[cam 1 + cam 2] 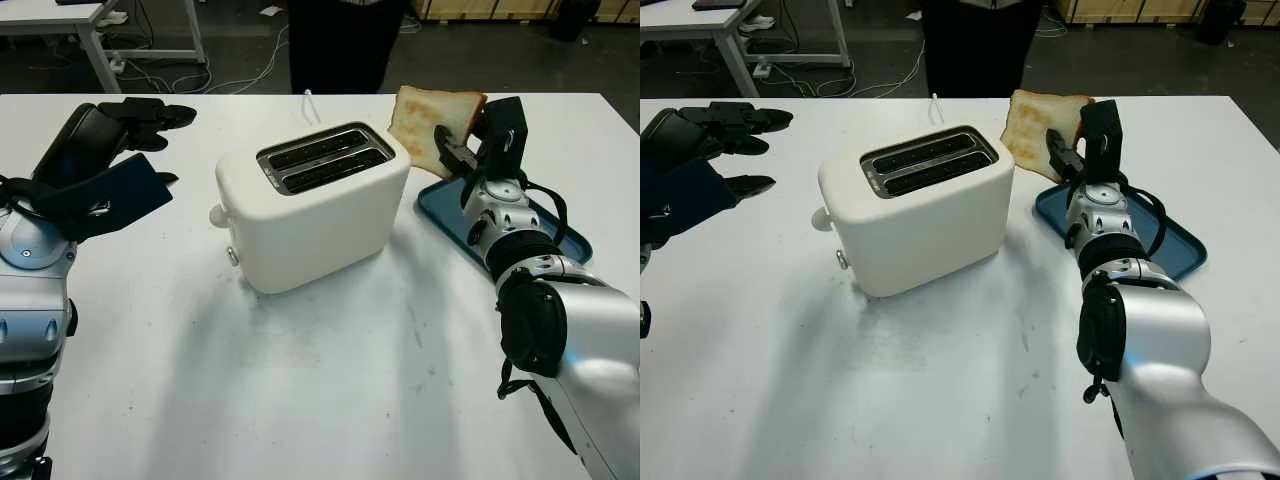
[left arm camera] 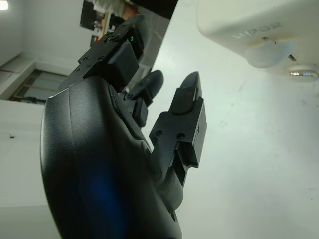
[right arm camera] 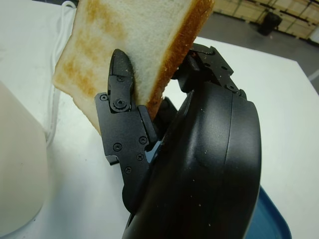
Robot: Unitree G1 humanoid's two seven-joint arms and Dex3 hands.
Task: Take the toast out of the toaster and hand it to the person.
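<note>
Right hand (image 1: 470, 150) around toast (image 1: 428, 122)

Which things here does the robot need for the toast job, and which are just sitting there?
For the job:
toast, gripped in the right hand beside the toaster
toaster, both slots empty
person standing past the table's far edge

Just there:
blue tray under the right arm
left hand, open, raised left of the toaster
white cable behind the toaster

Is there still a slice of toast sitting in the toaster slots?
No, both slots of the toaster are empty; the right hand holds the toast beside it.
</note>
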